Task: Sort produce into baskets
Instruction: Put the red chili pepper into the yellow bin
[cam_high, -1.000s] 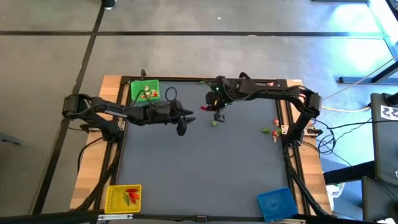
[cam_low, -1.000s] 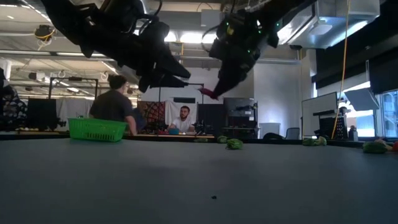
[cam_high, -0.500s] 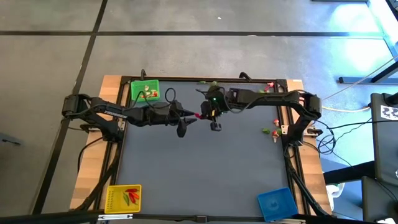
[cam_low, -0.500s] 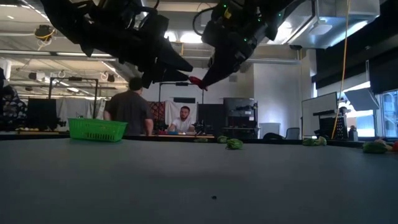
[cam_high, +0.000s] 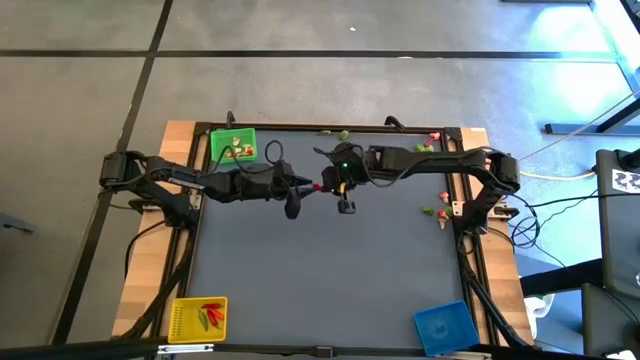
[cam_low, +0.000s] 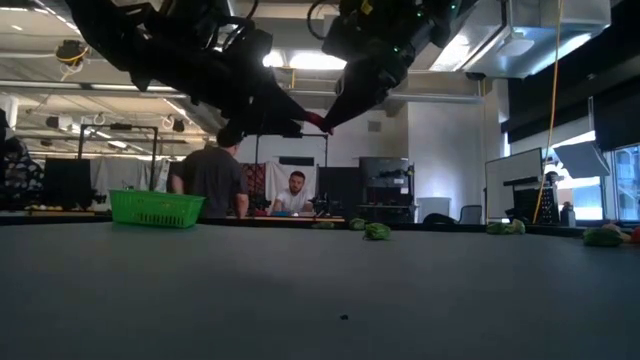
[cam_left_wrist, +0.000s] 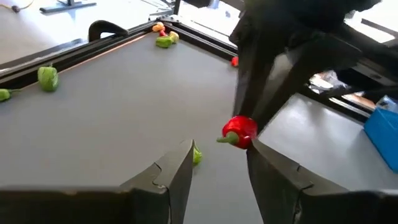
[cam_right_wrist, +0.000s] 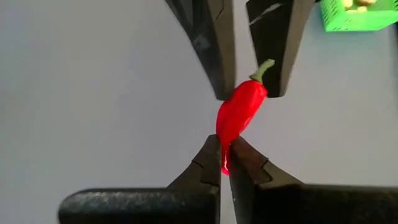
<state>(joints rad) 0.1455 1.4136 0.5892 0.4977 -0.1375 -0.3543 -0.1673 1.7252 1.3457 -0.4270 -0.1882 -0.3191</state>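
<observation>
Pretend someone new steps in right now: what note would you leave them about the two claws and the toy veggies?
Right gripper: shut on the tip of a red pepper, held in the air over the middle of the table.
Left gripper: jaws apart around the pepper's stem end, not gripping yet; a handover seems under way.
Baskets: green basket at the far left corner with some pieces in it, yellow basket at the near left with red and green pieces, blue basket at the near right, no pieces visible in it.
Left: loose pieces by the right edge and along the far edge.

No legible text, labels, brands, numbers or signs anywhere.
</observation>
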